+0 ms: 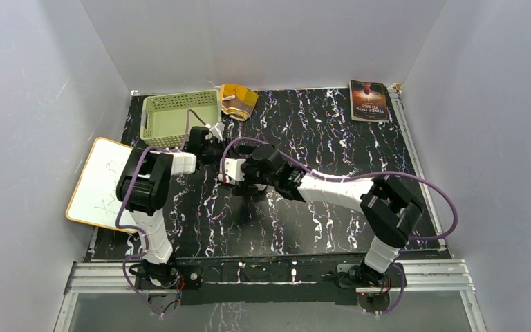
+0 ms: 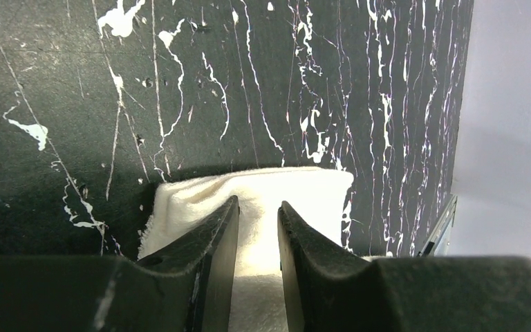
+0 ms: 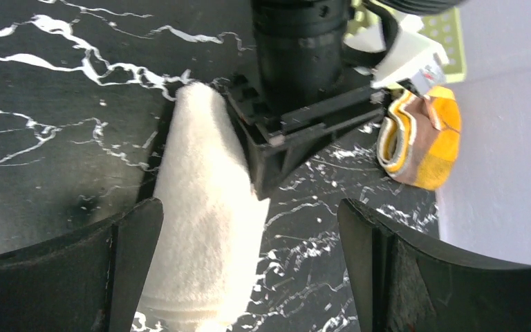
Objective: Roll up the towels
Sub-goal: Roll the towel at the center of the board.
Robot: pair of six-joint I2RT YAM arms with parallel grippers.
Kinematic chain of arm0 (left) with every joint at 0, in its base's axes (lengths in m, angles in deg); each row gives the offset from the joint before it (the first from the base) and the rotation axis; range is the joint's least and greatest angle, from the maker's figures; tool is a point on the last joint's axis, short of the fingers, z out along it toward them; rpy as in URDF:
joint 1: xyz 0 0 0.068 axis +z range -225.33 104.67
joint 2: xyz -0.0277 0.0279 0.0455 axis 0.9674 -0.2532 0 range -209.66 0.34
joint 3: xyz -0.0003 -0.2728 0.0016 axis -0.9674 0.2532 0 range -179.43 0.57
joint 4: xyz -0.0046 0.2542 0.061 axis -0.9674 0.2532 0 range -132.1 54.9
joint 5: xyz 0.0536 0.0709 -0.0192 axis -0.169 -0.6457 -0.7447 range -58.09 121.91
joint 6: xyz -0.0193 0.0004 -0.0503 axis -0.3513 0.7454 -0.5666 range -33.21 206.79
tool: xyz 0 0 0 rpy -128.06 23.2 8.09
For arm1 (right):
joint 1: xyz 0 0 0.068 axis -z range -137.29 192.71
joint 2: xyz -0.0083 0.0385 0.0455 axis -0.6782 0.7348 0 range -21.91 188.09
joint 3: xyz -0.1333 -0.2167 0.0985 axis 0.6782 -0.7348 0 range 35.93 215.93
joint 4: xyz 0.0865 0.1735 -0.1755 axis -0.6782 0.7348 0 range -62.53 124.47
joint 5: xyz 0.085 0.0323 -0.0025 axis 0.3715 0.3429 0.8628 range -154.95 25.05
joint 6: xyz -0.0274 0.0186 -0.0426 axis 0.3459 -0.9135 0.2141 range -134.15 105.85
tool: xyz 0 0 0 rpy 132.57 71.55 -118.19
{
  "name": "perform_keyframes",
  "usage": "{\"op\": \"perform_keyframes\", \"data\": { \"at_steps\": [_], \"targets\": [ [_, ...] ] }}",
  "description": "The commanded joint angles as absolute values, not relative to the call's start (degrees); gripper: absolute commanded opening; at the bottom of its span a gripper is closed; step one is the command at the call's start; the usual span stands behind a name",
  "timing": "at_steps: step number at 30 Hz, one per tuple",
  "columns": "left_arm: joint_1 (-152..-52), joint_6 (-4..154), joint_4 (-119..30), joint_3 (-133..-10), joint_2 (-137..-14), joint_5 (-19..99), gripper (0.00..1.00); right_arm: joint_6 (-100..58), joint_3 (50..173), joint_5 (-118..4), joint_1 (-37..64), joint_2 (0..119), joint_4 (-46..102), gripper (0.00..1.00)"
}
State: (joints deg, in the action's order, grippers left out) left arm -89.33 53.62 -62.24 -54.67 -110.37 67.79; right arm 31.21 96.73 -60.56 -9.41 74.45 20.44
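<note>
Pinching white towel (image 2: 297,187) near middle of black marbled table (image 1: 332,131), left gripper (image 2: 258,207) has jaws narrowed, cloth filling gap between them — right gripper (image 3: 247,211) spread wide, holding nothing, white roll just inside one finger. Rolled brown patterned towel (image 1: 238,100) at far edge beside green basket (image 1: 147,121)

My left gripper (image 2: 258,205) is black, and the white towel (image 2: 304,190) is plain cream-white. The table (image 1: 332,138) is black with white marble veins. At the far side, the brown towel (image 1: 238,101) carries an orange-yellow print, right of 1 pale green basket (image 1: 180,119). The book (image 1: 368,101) at far right is dark. The board (image 1: 100,183) at left is white, edged tan.
</note>
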Motion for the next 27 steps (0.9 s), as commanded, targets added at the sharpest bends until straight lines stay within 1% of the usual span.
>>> {"op": "perform_keyframes", "data": {
  "at_steps": [1,5,8,16,24,27],
  "targets": [
    [-90.2,56.3,-56.4,-55.5,-111.4,66.1,0.27,31.4,100.8,-54.1,-9.6,77.3,25.3,0.97],
    [-90.3,56.8,-55.5,-56.0,-111.3,65.7,0.27,31.3,104.0,-51.4,-9.2,82.2,30.5,0.93],
    [-90.3,57.2,-54.8,-56.3,-111.4,65.6,0.27,30.5,104.8,-49.8,-8.1,83.8,31.4,0.92],
    [-90.3,58.2,-52.7,-57.1,-111.4,64.9,0.26,26.4,100.6,-48.3,-4.6,85.5,27.4,0.86],
    [-90.3,59.2,-48.9,-58.8,-110.5,62.2,0.26,21.3,95.0,-48.0,-1.4,85.8,21.5,0.85],
    [-90.1,58.7,-47.6,-60.0,-109.3,61.1,0.31,19.8,94.1,-46.4,-0.7,86.5,19.4,0.84]
  ]
}}
